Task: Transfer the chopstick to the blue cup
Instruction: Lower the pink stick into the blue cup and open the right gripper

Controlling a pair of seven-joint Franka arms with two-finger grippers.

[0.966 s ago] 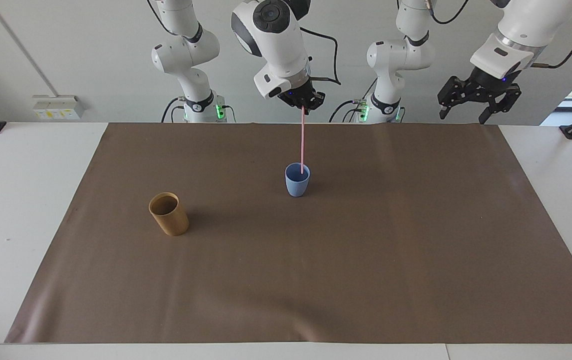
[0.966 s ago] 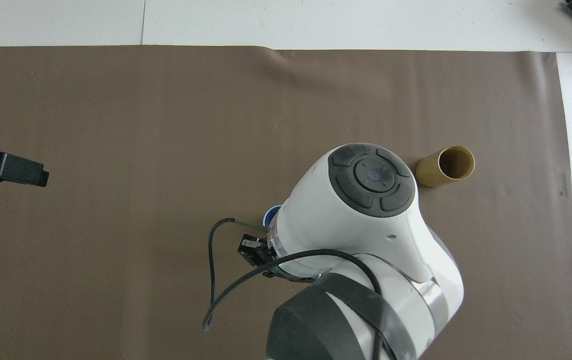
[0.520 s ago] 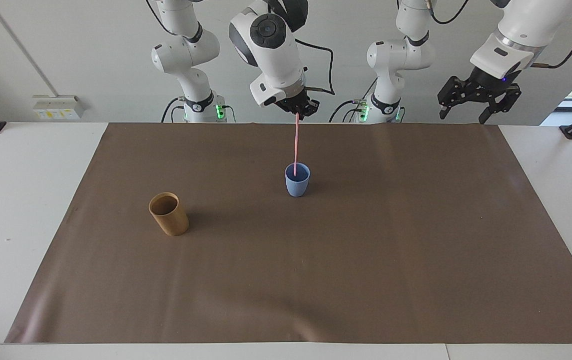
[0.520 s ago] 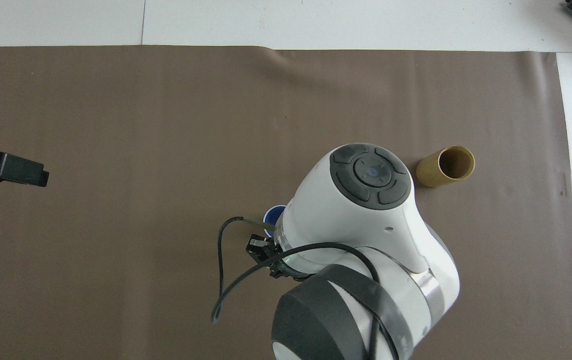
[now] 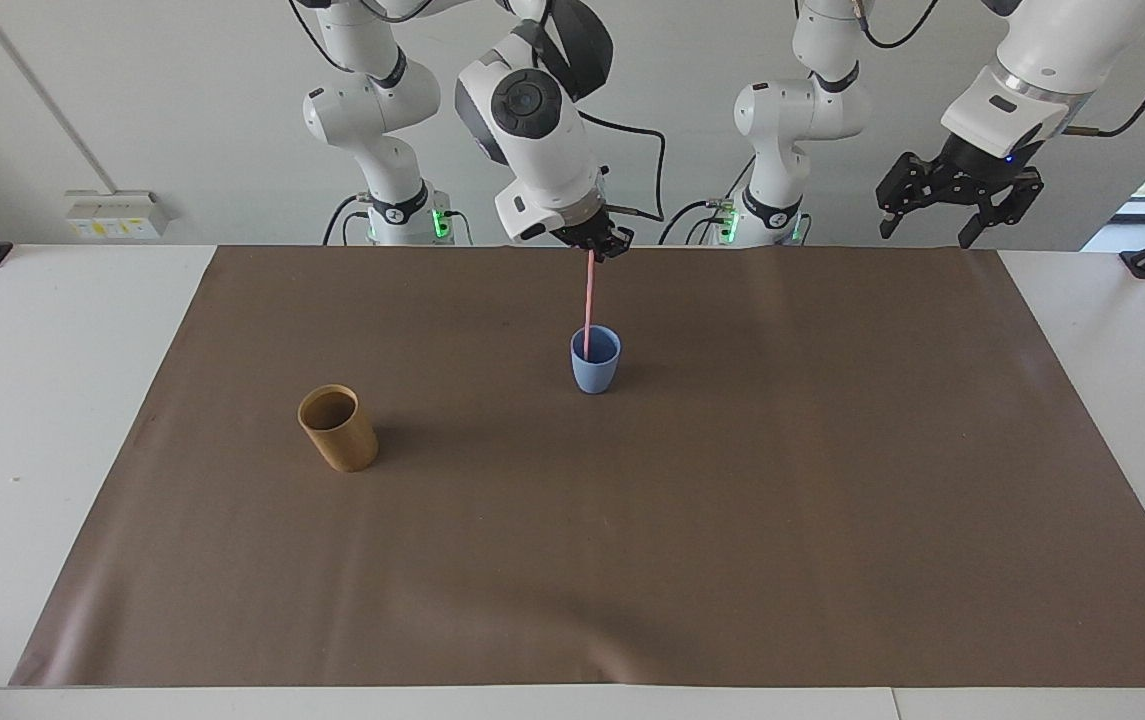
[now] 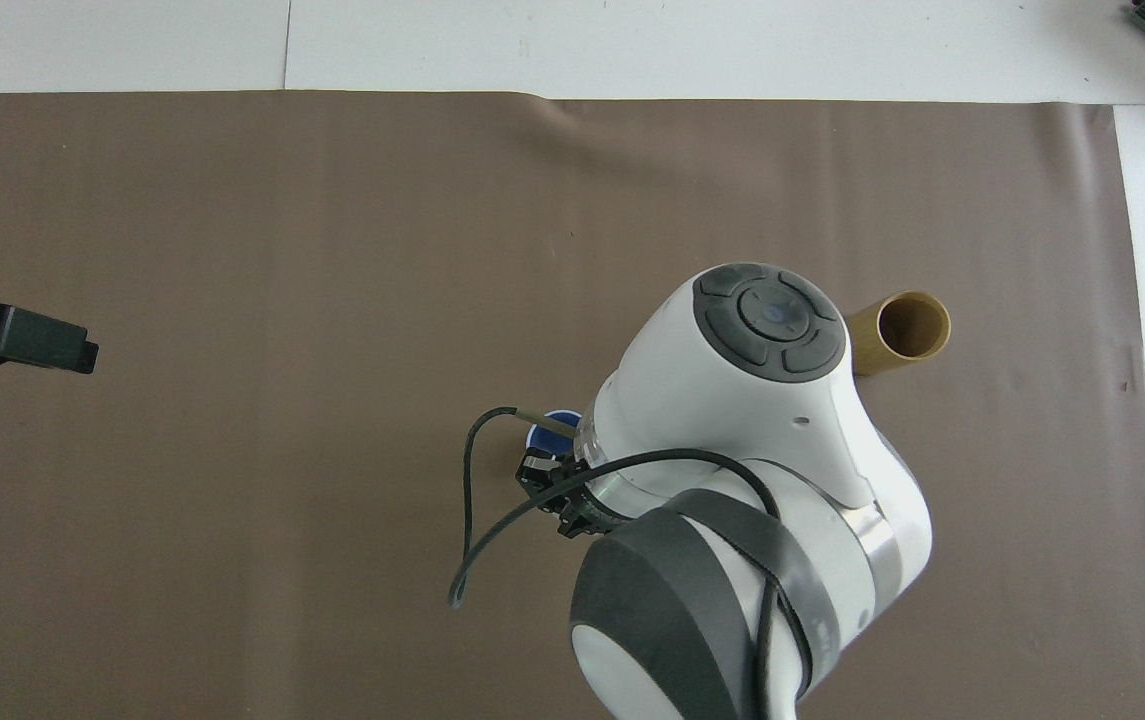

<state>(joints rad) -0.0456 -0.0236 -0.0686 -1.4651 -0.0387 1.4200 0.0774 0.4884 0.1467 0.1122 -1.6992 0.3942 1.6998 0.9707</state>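
Observation:
The pale pink chopstick [image 5: 588, 300] stands nearly upright with its lower end inside the blue cup [image 5: 595, 369], and my right gripper [image 5: 594, 250] is shut on its top end, above the cup. From overhead, only a sliver of the blue cup [image 6: 554, 424] shows beside the right arm's wrist, and the chopstick is hidden there. My left gripper [image 5: 935, 222] waits open, raised over the left arm's end of the table; overhead, one of its fingers [image 6: 32, 340] pokes in from the view's edge.
A mustard-brown cup [image 5: 338, 428] stands on the brown mat [image 5: 732, 520], toward the right arm's end and farther from the robots than the blue cup. The right arm partly covers the brown cup [image 6: 907, 330] in the overhead view.
My right gripper has come down with the chopstick, pushing its lower end deeper into the blue cup and tilting it slightly. The left arm has not moved.

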